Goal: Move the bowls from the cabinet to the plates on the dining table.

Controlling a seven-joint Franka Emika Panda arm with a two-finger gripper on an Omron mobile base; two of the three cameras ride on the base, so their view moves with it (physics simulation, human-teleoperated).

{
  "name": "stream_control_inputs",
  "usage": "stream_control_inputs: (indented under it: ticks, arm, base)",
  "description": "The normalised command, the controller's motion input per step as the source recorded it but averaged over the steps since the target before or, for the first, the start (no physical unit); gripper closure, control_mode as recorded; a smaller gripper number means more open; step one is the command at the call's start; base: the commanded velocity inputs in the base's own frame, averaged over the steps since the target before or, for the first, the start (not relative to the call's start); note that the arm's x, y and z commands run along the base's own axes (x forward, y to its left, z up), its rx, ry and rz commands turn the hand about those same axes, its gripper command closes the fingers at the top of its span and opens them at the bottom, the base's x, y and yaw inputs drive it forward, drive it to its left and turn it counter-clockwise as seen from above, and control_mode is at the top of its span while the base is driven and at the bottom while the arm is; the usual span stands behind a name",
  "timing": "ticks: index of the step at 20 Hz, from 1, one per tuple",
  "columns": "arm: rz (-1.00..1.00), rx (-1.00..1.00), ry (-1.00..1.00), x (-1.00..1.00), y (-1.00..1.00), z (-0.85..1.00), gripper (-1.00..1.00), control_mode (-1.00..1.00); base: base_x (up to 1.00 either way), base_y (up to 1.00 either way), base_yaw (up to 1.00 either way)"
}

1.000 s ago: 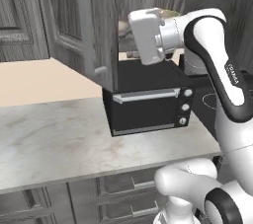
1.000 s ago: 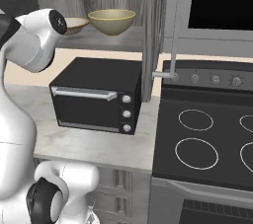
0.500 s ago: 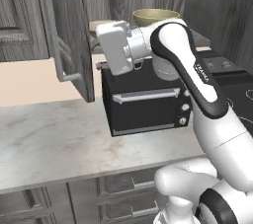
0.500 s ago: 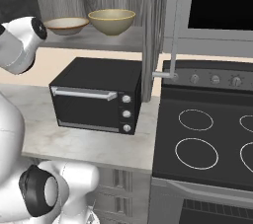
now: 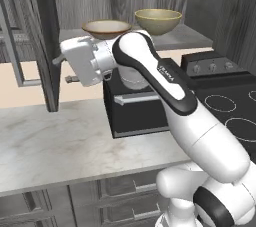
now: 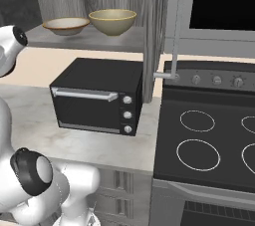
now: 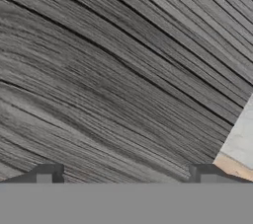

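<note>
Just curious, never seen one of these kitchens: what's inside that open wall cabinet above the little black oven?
Two bowls stand side by side on the cabinet shelf, the shallower one on the left. Higher shelves are out of frame.

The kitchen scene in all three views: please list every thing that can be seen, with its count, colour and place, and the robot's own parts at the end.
bowls: two, tan with darker rims, side by side on the open cabinet shelf.
cabinet: one, dark grey wood grain, doors open, above the counter.
toaster oven: one, black, on the counter under the shelf.
counter: one, white-grey marble.
stove: one, black, right of the toaster oven.
drawers: grey, below the counter.
arm: one, white, reaching left.
end effector: one, open, empty, beside the left cabinet door.
</note>
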Motion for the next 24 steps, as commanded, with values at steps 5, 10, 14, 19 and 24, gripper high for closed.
stream_control_inputs:
  ticks: [5, 10, 14, 19, 24]
  arm:
    - [0.00, -0.23, -0.01, -0.06, -0.17, 0.08, -1.00, -1.00]
    - [0.00, -0.19, -0.02, -0.03, -0.57, 0.17, -1.00, -1.00]
    - [0.00, -0.21, -0.01, 0.00, -0.57, 0.02, -1.00, -1.00]
    - [0.00, -0.31, -0.03, 0.00, -0.42, 0.00, -1.00, -1.00]
    - [0.00, -0.39, -0.06, 0.00, -0.38, 0.01, -1.00, -1.00]
  base:
    - [0.00, 0.00, 0.00]
    - [0.00, 0.00, 0.00]
    - [0.00, 0.00, 0.00]
    - [0.00, 0.00, 0.00]
    - [0.00, 0.00, 0.00]
